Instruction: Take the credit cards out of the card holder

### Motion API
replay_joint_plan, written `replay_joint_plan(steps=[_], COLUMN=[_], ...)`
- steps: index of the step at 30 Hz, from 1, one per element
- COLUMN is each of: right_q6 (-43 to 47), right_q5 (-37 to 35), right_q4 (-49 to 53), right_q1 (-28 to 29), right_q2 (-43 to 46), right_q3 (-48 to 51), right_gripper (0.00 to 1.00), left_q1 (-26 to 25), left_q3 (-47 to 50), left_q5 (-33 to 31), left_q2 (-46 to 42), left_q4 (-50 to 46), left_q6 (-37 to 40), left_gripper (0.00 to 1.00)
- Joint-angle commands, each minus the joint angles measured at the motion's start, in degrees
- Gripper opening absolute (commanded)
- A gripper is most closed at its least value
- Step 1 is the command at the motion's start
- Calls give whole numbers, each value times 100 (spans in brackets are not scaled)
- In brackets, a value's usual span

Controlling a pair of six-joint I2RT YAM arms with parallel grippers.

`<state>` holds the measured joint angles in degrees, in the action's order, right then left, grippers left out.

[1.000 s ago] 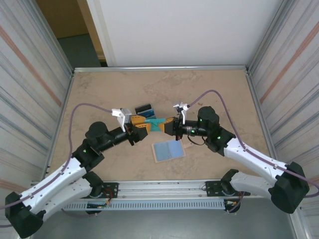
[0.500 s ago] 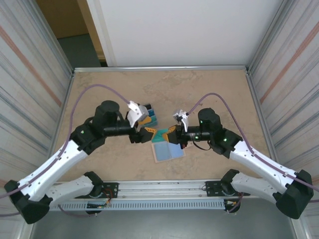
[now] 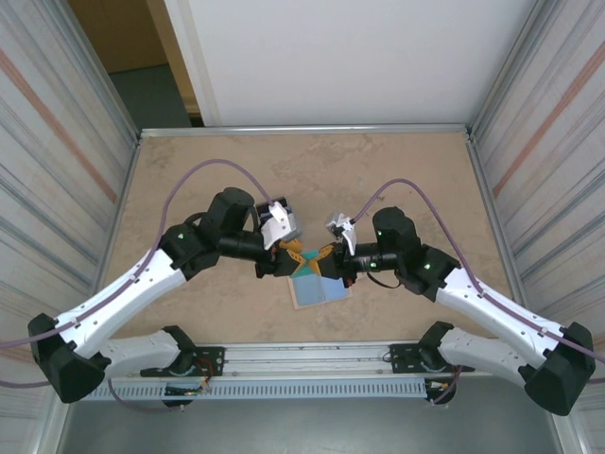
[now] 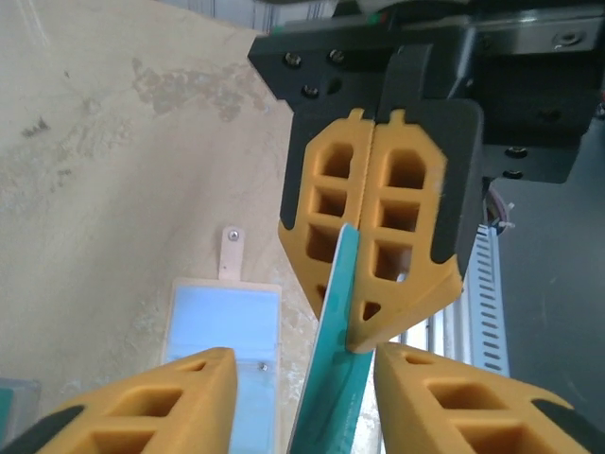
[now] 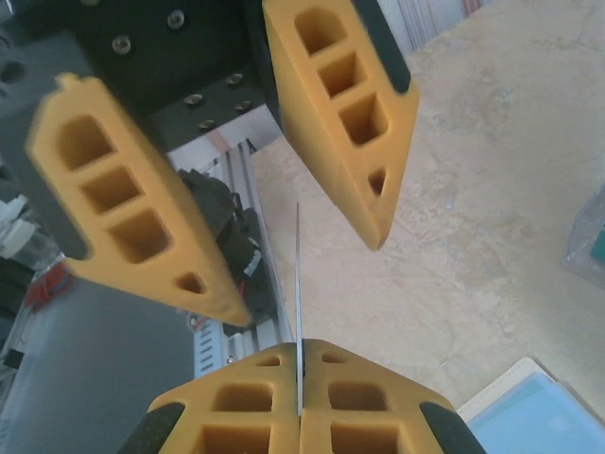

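Mid-table, my two arms meet nose to nose above the card holder [image 3: 323,289]. The right gripper [image 3: 325,253] is clamped tight on a teal card [image 4: 331,378], its yellow fingers [image 4: 406,189] pressed together with the card pinched in the seam between them. Seen from the right wrist, that card [image 5: 298,284] stands edge-on as a thin line rising straight out of the closed right gripper [image 5: 300,378].

The left gripper [image 3: 302,257] faces it from the opposite side with its jaws apart. One finger stands on each side of the card and a clear gap shows on both sides. From the left wrist, the card runs down between the left gripper [image 4: 304,355] fingers while the right gripper [image 4: 364,284] holds its far end. From the right wrist, the left gripper [image 5: 293,265] frames the card's free edge without touching it.

The card holder [image 4: 227,331] lies open and flat on the table [image 3: 189,170], light-blue faces up, directly under the two sets of fingertips and a little to the base side of them. Its small tan tab [image 4: 230,253] points away from the left gripper. A corner of the holder [image 5: 539,416] shows just beside the right fingers. I cannot tell whether the card's lower edge touches the holder.
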<state>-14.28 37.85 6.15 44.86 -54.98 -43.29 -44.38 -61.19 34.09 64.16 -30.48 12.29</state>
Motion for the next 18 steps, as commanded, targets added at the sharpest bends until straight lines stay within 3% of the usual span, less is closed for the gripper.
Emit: replay_joint_plan(steps=[1, 3, 8, 10, 11, 16, 18], right_q6=[180, 180, 182, 185, 187, 220, 215], right_q5=[145, 136, 45, -87, -194, -1045, -1552], right_q4=[9, 0, -6, 29, 56, 327, 456], right_q1=[62, 61, 63, 62, 63, 59, 50], right_q2=[143, 128, 110, 120, 124, 258, 316], right_q3=[-198, -194, -190, -198, -192, -186, -172], right_gripper=[0, 0, 0, 0, 4, 50, 57], left_q1=[-27, -19, -18, -9, 2, 278, 442], left_q3=[-174, -149, -101, -69, -44, 166, 290], left_q5=[189, 260, 230, 102, 8, -367, -557], left_q2=[38, 60, 86, 70, 52, -105, -162], left_q4=[-140, -135, -93, -62, -18, 273, 456], left_q6=[171, 192, 250, 267, 284, 210, 211], left_gripper=[33, 33, 0, 0, 0, 0, 0])
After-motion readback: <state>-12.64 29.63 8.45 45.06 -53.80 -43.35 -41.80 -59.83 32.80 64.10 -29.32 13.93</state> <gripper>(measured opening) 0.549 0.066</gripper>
